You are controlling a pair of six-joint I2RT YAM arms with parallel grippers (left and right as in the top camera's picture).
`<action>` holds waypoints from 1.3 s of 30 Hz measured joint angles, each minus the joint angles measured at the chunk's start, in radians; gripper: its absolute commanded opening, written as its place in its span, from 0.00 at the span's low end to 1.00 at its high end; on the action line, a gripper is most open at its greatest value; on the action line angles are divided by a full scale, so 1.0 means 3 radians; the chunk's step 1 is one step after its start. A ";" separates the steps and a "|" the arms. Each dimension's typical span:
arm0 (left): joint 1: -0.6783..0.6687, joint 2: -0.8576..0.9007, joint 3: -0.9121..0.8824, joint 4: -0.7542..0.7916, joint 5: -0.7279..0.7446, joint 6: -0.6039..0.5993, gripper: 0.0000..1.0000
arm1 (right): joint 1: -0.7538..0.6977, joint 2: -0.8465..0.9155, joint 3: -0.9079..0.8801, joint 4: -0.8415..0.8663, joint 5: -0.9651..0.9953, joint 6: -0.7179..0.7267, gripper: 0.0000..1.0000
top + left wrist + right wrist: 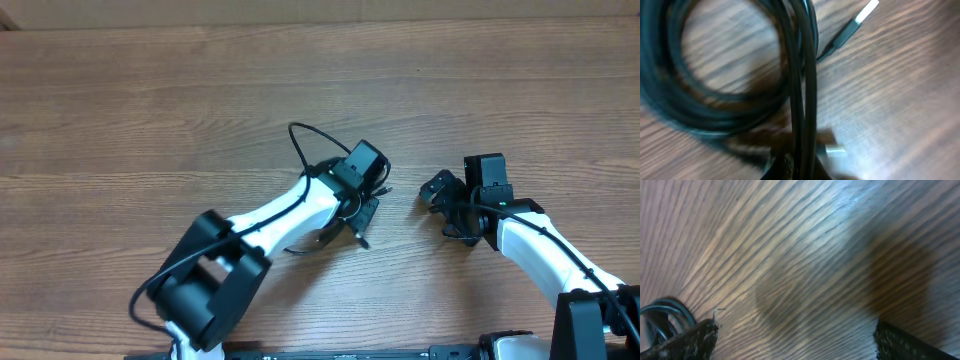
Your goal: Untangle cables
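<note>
The cables [700,107] are thin black cords lying in a loose coil on the wooden table. A silver-tipped plug [867,11] points to the upper right, and a second small silver tip [836,149] lies near the bottom. My left gripper [800,169] is shut on two or three strands that run straight up from its jaws. In the overhead view the left gripper [358,212] sits over the cables [305,246] at the table's middle. My right gripper [440,200] stands open just to the right, with only bare wood between its fingers [690,340].
The wooden table [150,110] stretches wide to the left and back. A thicker black arm cable [300,140] loops up behind the left wrist. A bit of black coil [662,317] shows at the lower left edge of the right wrist view.
</note>
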 measured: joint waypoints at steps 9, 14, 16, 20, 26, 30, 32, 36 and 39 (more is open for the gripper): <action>0.0179 -0.0874 0.0590 -0.0736 0.0023 0.0114 0.04 | 0.0001 0.0000 0.0000 0.0512 -0.1302 -0.0799 1.00; 0.0320 -0.1097 0.0612 -0.1008 0.0081 0.0256 0.05 | 0.0001 0.0000 0.0000 0.0870 -0.2005 -0.0970 0.91; 0.0407 -0.1097 0.0610 -0.1071 0.0089 0.0294 0.04 | 0.0001 0.0000 0.0000 0.1067 -0.2253 -0.1002 0.88; 0.0615 -0.1096 0.0609 -0.1083 0.0229 0.0393 0.04 | 0.0001 -0.0003 0.0000 0.1331 -0.2641 -0.1031 0.87; 0.0844 -0.1096 0.0609 -0.1082 0.0801 0.0643 0.04 | 0.0066 -0.0057 0.0000 0.1603 -0.2747 -0.1049 1.00; 0.0848 -0.1096 0.0609 -0.1092 0.0997 0.0708 0.04 | 0.0281 -0.0069 0.0000 0.1742 -0.2528 -0.1033 1.00; 0.0848 -0.1096 0.0609 -0.1113 0.1058 0.0725 0.04 | 0.0444 -0.0069 0.0000 0.1775 -0.2318 -0.0946 1.00; 0.0848 -0.1096 0.0609 -0.1143 0.1128 0.0729 0.04 | 0.0744 -0.0069 0.0000 0.1787 -0.1818 -0.0699 0.81; 0.0848 -0.1096 0.0608 -0.1161 0.1218 0.0729 0.04 | 0.0907 -0.0069 0.0000 0.1790 -0.1450 -0.0498 0.50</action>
